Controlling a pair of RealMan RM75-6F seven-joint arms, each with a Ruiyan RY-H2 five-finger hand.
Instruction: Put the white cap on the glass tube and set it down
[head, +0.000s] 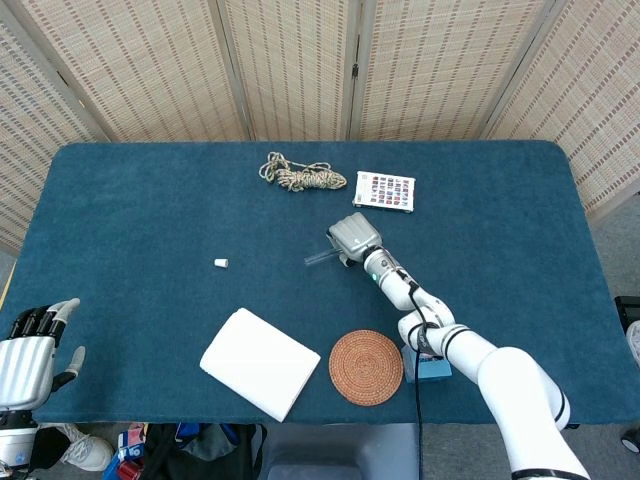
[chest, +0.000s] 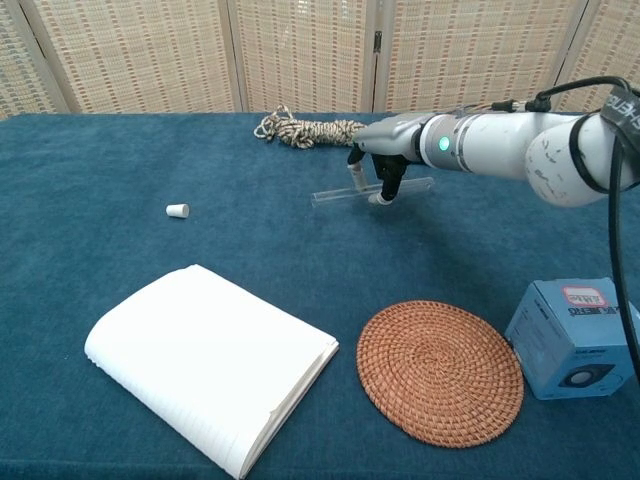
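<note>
The right arm reaches from the near right corner of the counter (head: 120, 190) toward its middle, and the right hand (chest: 385, 170) hangs palm-down with its fingers (chest: 388, 190) curled round the glass tube (chest: 345, 193), holding it level just above the blue cloth, the clear rod sticking out to the left of the hand. The left hand (head: 30, 350) sits off the near left corner, fingers side by side and slightly bent, thumb apart, holding nothing. The white cap (chest: 177, 210), a small stubby plug, lies on its side on the left half of the counter, well apart from the tube. The counter is covered in a deep blue napped cloth. Toward the far edge lies a coiled rope (head: 300, 176) beside a printed card (head: 384, 190). Along the near edge sit a white pad (chest: 210, 360), a round woven coaster (chest: 440, 370), and a blue box (chest: 575, 335) at the near right.
</note>
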